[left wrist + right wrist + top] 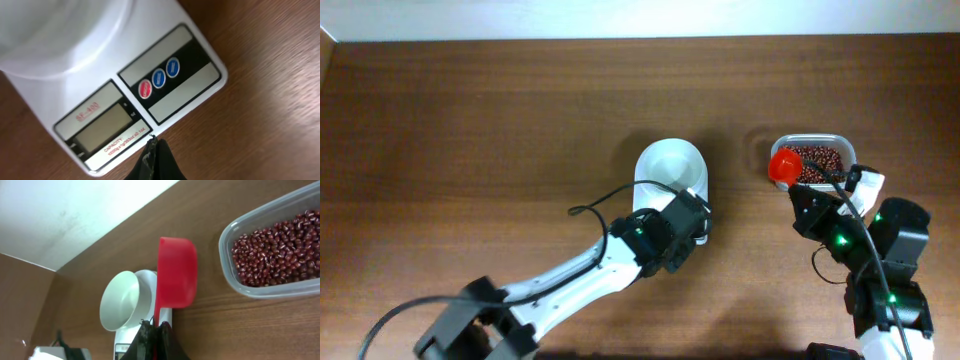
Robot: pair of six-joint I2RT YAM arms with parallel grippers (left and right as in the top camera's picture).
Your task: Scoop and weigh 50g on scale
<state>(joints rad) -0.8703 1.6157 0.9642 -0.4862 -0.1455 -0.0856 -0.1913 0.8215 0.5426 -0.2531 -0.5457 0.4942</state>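
The scale (703, 190) carries a round white bowl (670, 168) mid-table. In the left wrist view the scale's grey display (102, 122) and its red and blue buttons (159, 78) face me. My left gripper (156, 142) is shut and empty, its tip at the scale's front edge below the display. My right gripper (156, 326) is shut on the handle of a red scoop (176, 272), which hovers beside the left end of a clear tub (227, 265). The tub holds red-brown beans (280, 247). I cannot see inside the scoop.
The clear tub (844, 145) sits at the right, close behind the right arm (880, 250). The left arm (570, 275) stretches from the front left with a black cable looping off it. A pale wall (75, 210) edges the table's far side.
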